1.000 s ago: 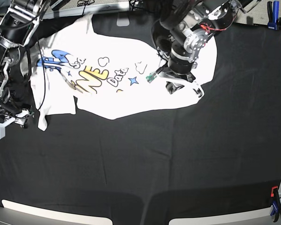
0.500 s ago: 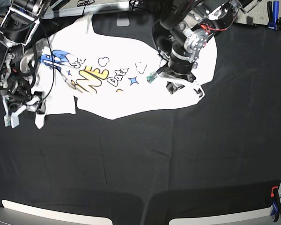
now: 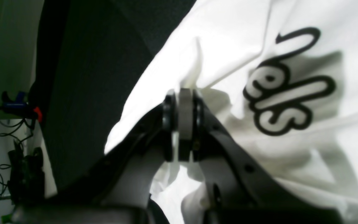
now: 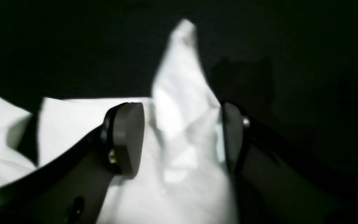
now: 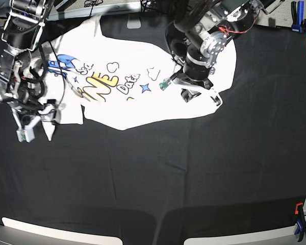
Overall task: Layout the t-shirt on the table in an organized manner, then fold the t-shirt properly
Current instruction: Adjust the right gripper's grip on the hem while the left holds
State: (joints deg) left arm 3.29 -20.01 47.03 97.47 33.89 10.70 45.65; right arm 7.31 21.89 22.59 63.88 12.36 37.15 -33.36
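Base view shows the t-shirt [image 5: 143, 81] lying print-up across the far part of the black tabletop [image 5: 168, 173], spread out but crooked, with one sleeve bunched and folded under at the side where the right gripper [image 5: 41, 118] works. The left gripper [image 5: 196, 91] is held up above the table at the opposite side, near a small flap that sticks out onto the black surface. In the left wrist view its fingers [image 3: 180, 124] are closed together with a pinch of white fabric clamped between them, beside outlined black lettering. In the right wrist view the right fingers [image 4: 126, 140] stand apart, straddling a pointed peak of white cloth that rises between them; they are not gripping it. The layout step looks unfinished, since the sleeve is crumpled and the body is not squared. The main risk, as I judge it, is on the right side: if those fingers close too high on the peak they may catch only the tip or a single layer, and the sleeve would slip free or twist instead of opening out. A pull from either arm while the left one holds its pinch could also drag the whole shirt sideways and add wrinkles. The left pinch itself looks shallow, so a hard tug might strip the cloth out of it.
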